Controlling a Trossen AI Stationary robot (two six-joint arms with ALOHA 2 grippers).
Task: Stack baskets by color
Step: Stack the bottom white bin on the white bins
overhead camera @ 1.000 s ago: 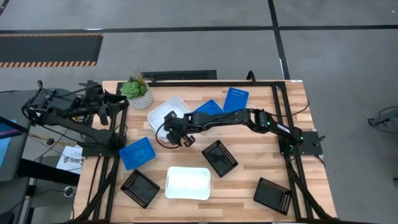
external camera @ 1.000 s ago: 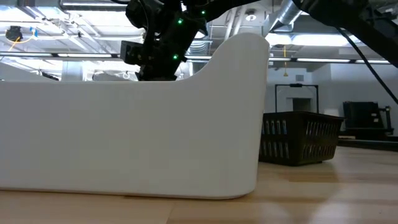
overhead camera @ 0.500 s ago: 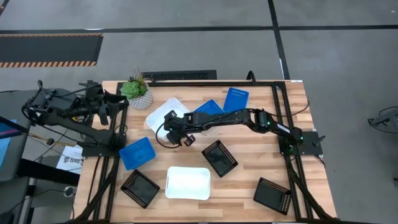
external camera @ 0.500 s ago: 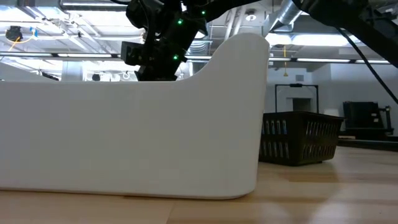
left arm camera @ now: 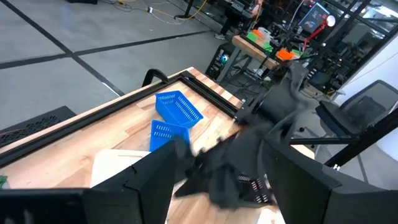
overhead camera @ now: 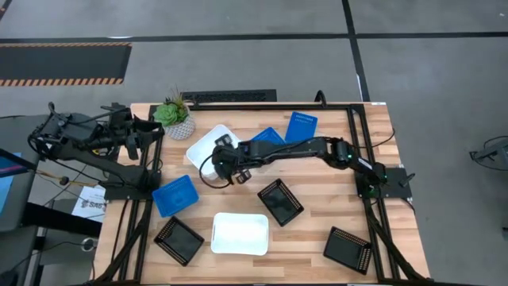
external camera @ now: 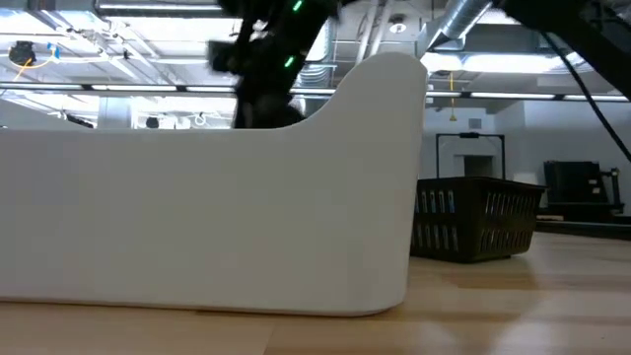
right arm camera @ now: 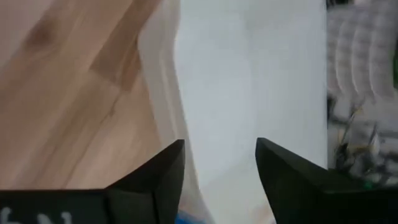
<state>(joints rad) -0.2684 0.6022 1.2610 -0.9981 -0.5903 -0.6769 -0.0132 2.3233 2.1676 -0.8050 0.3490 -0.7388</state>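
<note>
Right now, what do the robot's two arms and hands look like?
Both arms are dark, jointed, near-black. The right arm carries small green lights and a thin black cable looping near its hand. The left arm is bulkier with cable bundles. Each hand has two dark, angular fingers.

Two dark, near-black jointed arms, matte housings all over. The right arm [overhead camera: 317,148] shows small green lights near its base and at the wrist, seen glowing in the low view too. The left arm [overhead camera: 87,139] trails thin black cables. Flat black fingers [right arm camera: 149,180], square-edged.
</note>
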